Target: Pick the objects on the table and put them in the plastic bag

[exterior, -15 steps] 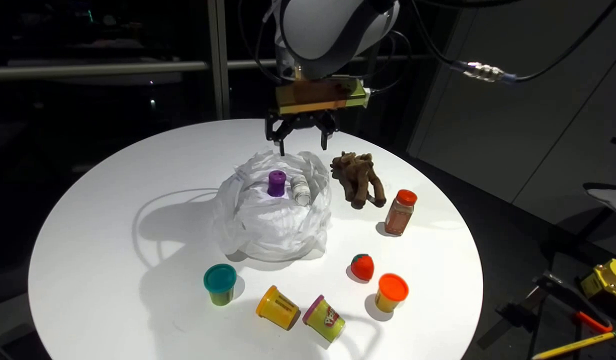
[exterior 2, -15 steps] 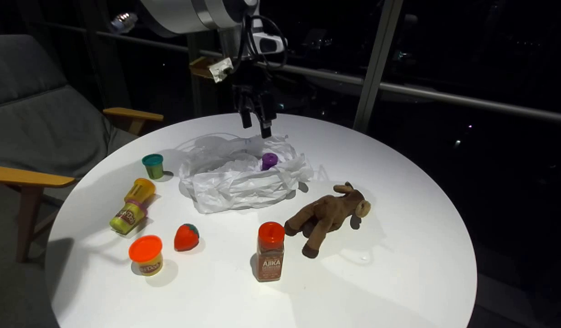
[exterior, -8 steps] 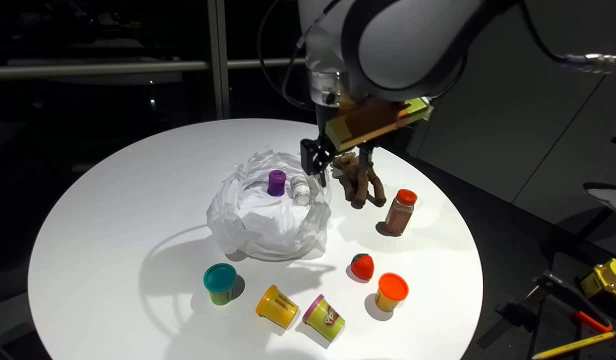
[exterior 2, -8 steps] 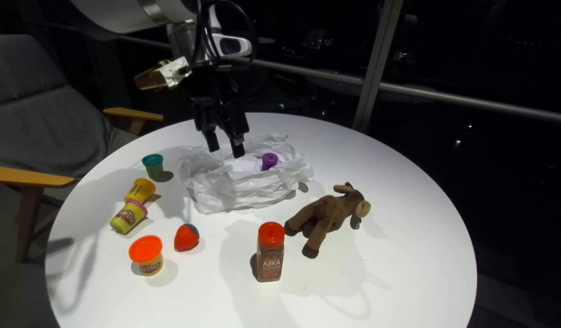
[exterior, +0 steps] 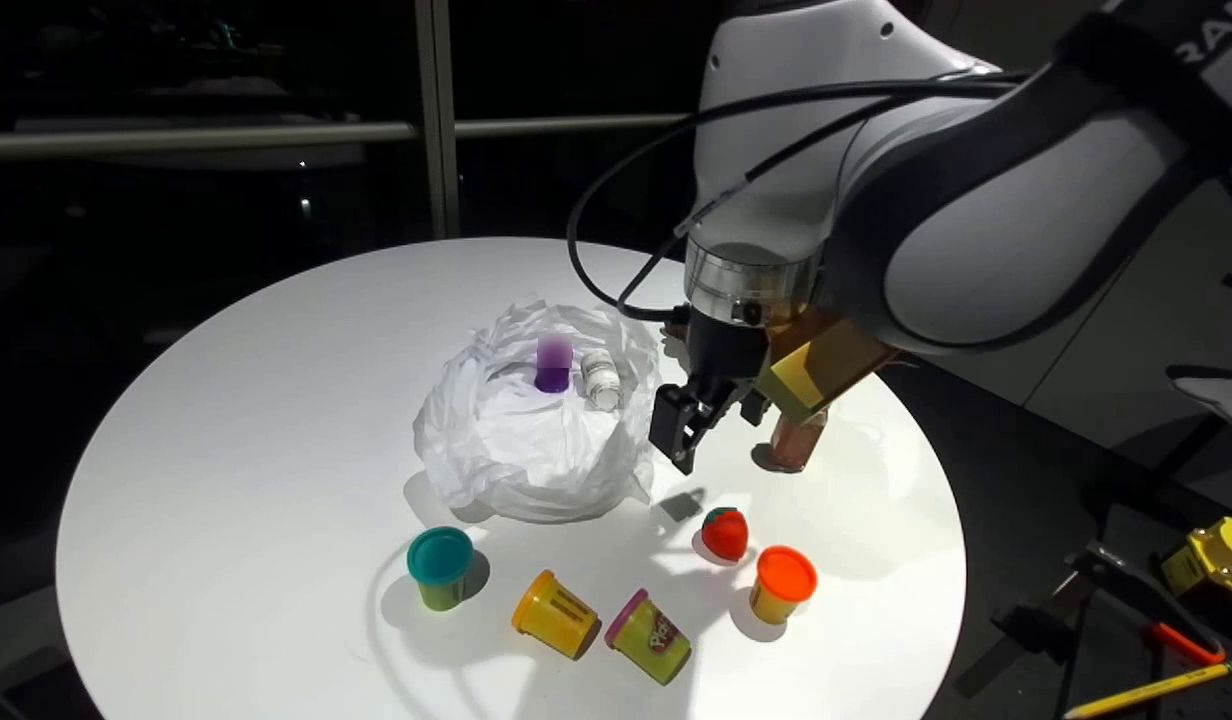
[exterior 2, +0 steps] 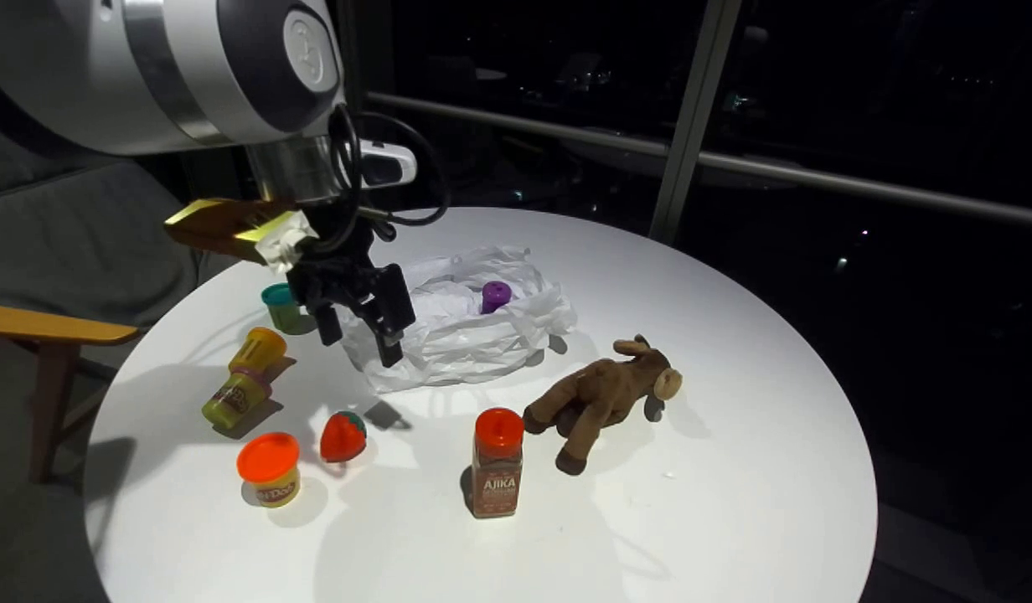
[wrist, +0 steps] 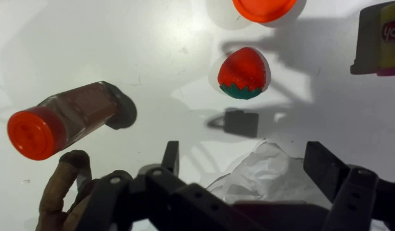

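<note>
The gripper, wide and empty, probably prepares to pick the strawberry ahead and below; it should advance, then descend.

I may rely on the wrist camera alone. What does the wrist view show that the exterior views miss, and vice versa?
Wrist view only: no separate object, just a look down between the open jaws.
Exterior views only, among others: in both exterior views, the purple cylinder inside the wrinkled whitish plastic bag and the green cup with round teal lid; in an exterior view, a white cylindrical container there.
Shared, among others: the bag, the red strawberry-shaped toy with green leaves, the clear bottle with red cap.
</note>
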Available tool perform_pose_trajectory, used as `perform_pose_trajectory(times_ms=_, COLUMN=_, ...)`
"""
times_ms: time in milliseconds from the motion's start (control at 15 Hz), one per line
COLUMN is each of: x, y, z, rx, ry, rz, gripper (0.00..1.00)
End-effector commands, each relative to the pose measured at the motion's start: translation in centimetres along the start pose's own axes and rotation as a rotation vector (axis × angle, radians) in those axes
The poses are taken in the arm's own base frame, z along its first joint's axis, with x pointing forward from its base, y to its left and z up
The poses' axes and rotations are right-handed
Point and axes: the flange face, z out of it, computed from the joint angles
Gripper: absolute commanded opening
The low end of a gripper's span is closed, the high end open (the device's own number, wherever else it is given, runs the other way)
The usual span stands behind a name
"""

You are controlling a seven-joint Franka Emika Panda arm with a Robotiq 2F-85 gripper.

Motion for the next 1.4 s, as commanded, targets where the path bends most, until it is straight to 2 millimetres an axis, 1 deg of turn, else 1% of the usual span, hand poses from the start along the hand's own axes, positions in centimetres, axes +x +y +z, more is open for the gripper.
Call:
perform_pose_trajectory(times_ms=0, x=-1.0, y=1.1, z=1.0, rx=0.079, ry=-0.007, rz=-0.055, gripper=1.0)
perform_pose_trajectory(times_ms=200, x=-1.6, y=1.5, z=2.0, rx=0.149, ry=-0.062, rz=-0.09, gripper=1.0)
perform_pose_trajectory(times_ms=533, x=-1.8, y=1.4, z=3.6, rx=0.232, ry=-0.133, rz=-0.124, gripper=1.0)
perform_pose_trajectory(times_ms=933, x=-2.1, y=1.4, z=5.9, rx=0.212, ry=-0.165, rz=-0.119, gripper=1.0)
perform_pose_trajectory(times_ms=1200, x=-1.8, y=1.4, z=6.9, rx=0.195, ry=-0.167, rz=-0.102, gripper=1.0)
perform_pose_trajectory(times_ms=1333, x=-1.4, y=1.5, z=7.1, rx=0.187, ry=-0.159, rz=-0.091, gripper=0.99)
